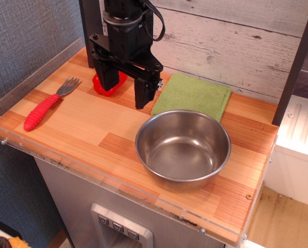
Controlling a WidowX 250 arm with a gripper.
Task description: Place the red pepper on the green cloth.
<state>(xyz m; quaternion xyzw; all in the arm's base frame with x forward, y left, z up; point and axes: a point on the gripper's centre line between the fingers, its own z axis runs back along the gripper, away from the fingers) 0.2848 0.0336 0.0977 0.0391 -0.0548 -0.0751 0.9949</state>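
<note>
End effector fingers spread wide, holding nothing — left finger in front of the red pepper, which sits on the wooden surface near the back. Green cloth lies flat just right, behind the steel bowl.

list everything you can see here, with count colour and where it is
pepper: 1, red, back left of the table, mostly hidden behind the gripper
cloth: 1, light green, back middle, flat, just behind the bowl
bowl: 1, steel, front right, empty
fork: 1, grey with red handle, left side
table: 1, wood
gripper: 1, black, fingers spread, one in front of the pepper, the other near the cloth's left edge
</note>
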